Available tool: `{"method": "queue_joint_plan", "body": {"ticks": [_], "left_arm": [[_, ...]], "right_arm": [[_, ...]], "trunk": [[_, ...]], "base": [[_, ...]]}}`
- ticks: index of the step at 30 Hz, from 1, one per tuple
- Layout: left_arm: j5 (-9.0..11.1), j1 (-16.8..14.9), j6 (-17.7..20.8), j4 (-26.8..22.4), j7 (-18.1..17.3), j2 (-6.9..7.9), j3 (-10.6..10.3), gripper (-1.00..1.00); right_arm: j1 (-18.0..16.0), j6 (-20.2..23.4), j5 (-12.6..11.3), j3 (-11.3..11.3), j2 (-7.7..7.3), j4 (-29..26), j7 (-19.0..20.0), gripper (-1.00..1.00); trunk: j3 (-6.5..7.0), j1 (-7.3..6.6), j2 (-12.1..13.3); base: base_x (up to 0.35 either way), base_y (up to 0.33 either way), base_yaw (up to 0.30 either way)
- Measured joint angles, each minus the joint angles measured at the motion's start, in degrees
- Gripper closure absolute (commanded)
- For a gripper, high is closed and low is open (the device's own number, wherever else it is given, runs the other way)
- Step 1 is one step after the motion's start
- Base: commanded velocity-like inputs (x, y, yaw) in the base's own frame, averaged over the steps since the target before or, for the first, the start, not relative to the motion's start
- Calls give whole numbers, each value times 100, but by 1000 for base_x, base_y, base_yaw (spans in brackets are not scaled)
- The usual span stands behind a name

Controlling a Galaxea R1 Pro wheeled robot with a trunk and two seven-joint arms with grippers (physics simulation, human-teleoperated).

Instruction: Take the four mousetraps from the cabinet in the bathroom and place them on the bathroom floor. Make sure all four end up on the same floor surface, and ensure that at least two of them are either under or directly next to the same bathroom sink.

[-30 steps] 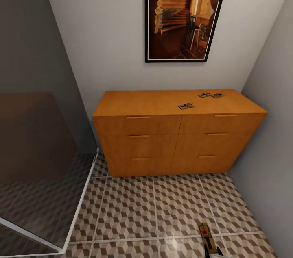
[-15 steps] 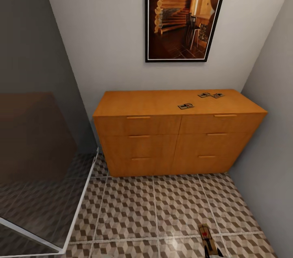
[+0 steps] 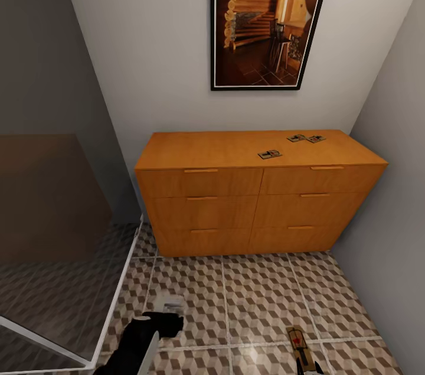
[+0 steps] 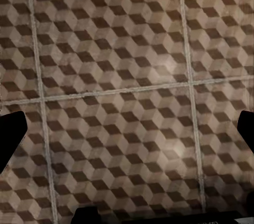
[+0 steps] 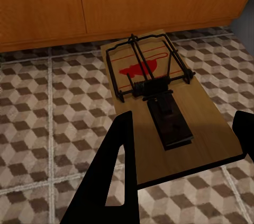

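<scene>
I find no text, label, brand, number or sign that I can read anywhere in front of me. The mousetrap (image 5: pixel 159 113) between the fingers of my right gripper (image 5: pixel 180 166) carries only a red mark on its wooden board, a shape and not lettering. The three mousetraps (image 3: pixel 270 155) on top of the cabinet (image 3: pixel 236 198) are too small for me to make out any print. The framed picture (image 3: pixel 268 15) on the wall shows a log interior with no caption.
</scene>
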Motion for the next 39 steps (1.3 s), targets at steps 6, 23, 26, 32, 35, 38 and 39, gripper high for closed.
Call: {"method": "queue_joint_plan", "body": {"ticks": [6, 23, 26, 32, 35, 38, 39], "left_arm": [[3, -226, 947, -1012, -20, -46, -82, -100], [725, -3087, 1599, -742, -33, -92, -102, -100], [997, -3682, 1607, -346, -31, -93, -102, -100], [1461, -4554, 1613, 404, -30, -101, -101, -100], [1644, -4714, 1615, 514, -28, -115, -118, -100], [1718, -4768, 1624, 581, -36, -122, -252, -100], [1756, -4788, 1632, 636, -42, -122, -457, -100]], "right_arm": [[0, 4, 0, 0, 2, 0, 0, 100], [0, 9, 1, 1, 0, 0, -1, 100], [0, 9, 0, 0, -2, 0, -2, 100], [0, 9, 1, 1, 1, 1, 1, 100], [0, 9, 1, 1, 0, 1, 1, 100], [0, 9, 1, 1, -1, 2, -2, 100], [0, 9, 0, 0, -3, 2, -2, 100]], "trunk": [[0, 0, 0], [0, 0, 0], [0, 0, 0], [0, 0, 0], [0, 0, 0], [0, 0, 0], [0, 0, 0]], "base": [[0, 0, 0], [0, 0, 0], [0, 0, 0], [0, 0, 0], [0, 0, 0], [0, 0, 0], [0, 0, 0]]}}
